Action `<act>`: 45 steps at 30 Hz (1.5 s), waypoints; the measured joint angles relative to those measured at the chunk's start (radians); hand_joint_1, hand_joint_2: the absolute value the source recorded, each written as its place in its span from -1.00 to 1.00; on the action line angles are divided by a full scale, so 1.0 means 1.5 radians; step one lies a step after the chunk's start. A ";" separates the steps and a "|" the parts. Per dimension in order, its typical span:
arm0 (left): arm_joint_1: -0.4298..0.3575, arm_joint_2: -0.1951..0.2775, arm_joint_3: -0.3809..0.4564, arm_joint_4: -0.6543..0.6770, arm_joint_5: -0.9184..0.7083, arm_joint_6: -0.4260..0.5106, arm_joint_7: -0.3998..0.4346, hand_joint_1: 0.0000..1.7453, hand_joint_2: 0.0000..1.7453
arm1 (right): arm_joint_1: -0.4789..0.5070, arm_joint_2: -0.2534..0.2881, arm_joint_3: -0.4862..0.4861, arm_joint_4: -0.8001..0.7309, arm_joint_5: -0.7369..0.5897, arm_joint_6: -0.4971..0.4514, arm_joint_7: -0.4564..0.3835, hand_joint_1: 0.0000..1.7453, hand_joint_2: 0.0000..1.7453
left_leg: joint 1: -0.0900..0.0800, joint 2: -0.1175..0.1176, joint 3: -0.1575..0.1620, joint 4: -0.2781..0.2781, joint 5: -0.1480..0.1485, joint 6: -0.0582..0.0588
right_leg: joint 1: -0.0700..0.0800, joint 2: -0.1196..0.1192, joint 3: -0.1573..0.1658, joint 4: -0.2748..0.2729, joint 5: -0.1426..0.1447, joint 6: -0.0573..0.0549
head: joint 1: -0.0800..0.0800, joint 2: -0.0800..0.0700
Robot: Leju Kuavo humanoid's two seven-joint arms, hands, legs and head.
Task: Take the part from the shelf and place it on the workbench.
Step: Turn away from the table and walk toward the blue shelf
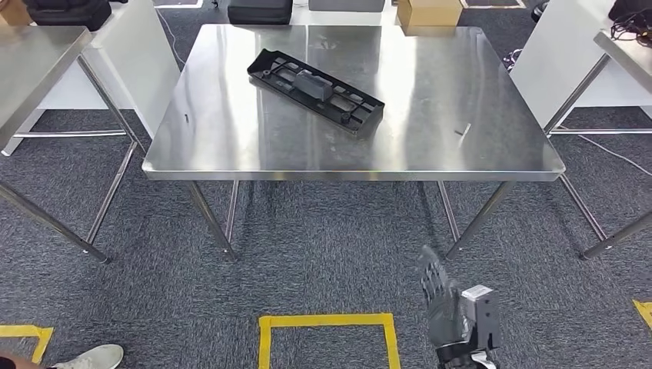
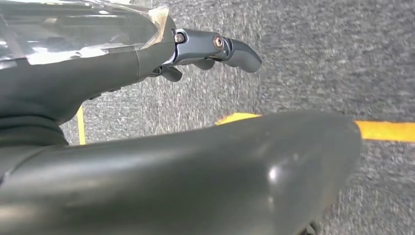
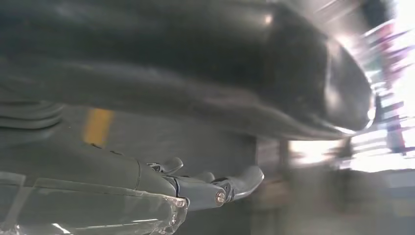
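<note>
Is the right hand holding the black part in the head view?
No, the black part lies flat on the steel workbench, while the right hand hangs low over the carpet, holding nothing.

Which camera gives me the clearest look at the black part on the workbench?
The head view: the black part lies whole and unobstructed on the steel workbench, angled across it. The left wrist view faces the carpet, the right one looks across the room, and both show the robot's own body, so they offer nothing of the part.
</note>
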 joint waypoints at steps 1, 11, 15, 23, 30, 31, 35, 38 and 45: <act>-0.002 0.000 0.001 0.000 -0.002 -0.001 0.002 -1.00 -1.00 | -0.016 0.003 -0.005 0.072 0.005 -0.004 -0.002 -1.00 -1.00 | 0.001 0.002 -0.007 -0.003 0.009 0.009 | 0.000 0.001 -0.008 0.014 -0.016 -0.002 | 0.002 0.000; -0.016 0.004 -0.006 -0.001 -0.041 -0.007 0.027 -1.00 -1.00 | -0.121 0.027 -0.037 0.673 0.074 -0.102 0.119 -1.00 -1.00 | -0.007 0.002 -0.098 -0.001 0.093 0.007 | 0.005 0.004 0.116 0.003 -0.088 0.000 | 0.008 0.000; -0.022 0.009 -0.013 -0.001 -0.048 -0.010 0.032 -1.00 -1.00 | -0.119 0.032 -0.024 0.762 0.106 -0.094 0.154 -1.00 -1.00 | -0.006 0.005 -0.104 -0.001 0.103 -0.009 | 0.008 0.005 0.128 -0.041 -0.090 -0.024 | 0.006 0.000; -0.026 0.013 -0.023 0.000 -0.055 -0.015 0.043 -1.00 -1.00 | -0.118 0.038 0.005 0.826 0.139 -0.070 0.162 -1.00 -1.00 | 0.000 0.002 -0.100 0.179 -0.009 -0.024 | 0.006 0.000 0.045 -0.021 -0.030 -0.042 | 0.002 0.000; -0.033 0.016 -0.027 0.001 -0.056 -0.016 0.045 -1.00 -1.00 | -0.123 0.044 0.023 0.840 0.150 -0.080 0.156 -1.00 -1.00 | -0.004 0.001 0.012 0.003 -0.019 0.000 | 0.009 0.000 -0.001 0.008 -0.004 -0.012 | 0.004 0.000; -0.033 0.016 -0.027 0.001 -0.056 -0.017 0.046 -1.00 -1.00 | -0.123 0.044 0.024 0.842 0.150 -0.080 0.156 -1.00 -1.00 | -0.004 0.002 0.004 0.001 -0.011 0.008 | 0.008 0.001 -0.006 0.017 -0.016 -0.013 | 0.006 0.000; -0.033 0.017 -0.029 0.001 -0.061 -0.020 0.047 -1.00 -1.00 | -0.123 0.046 0.025 0.846 0.144 -0.067 0.147 -1.00 -1.00 | -0.004 0.008 -0.039 -0.001 0.027 0.019 | 0.005 0.003 -0.041 0.157 -0.128 -0.021 | 0.011 0.000; -0.033 0.017 -0.033 0.001 -0.065 -0.025 0.048 -1.00 -1.00 | -0.125 0.047 0.025 0.847 0.143 -0.059 0.142 -1.00 -1.00 | -0.003 0.012 -0.073 0.001 0.057 0.014 | 0.004 0.003 -0.008 0.185 -0.104 0.002 | 0.011 0.000; -0.033 0.020 -0.039 0.002 -0.068 -0.029 0.049 -1.00 -1.00 | -0.130 0.049 0.025 0.849 0.139 -0.054 0.136 -1.00 -1.00 | -0.005 0.012 -0.102 -0.004 0.110 -0.011 | 0.009 0.007 0.147 -0.043 -0.106 -0.024 | 0.008 0.000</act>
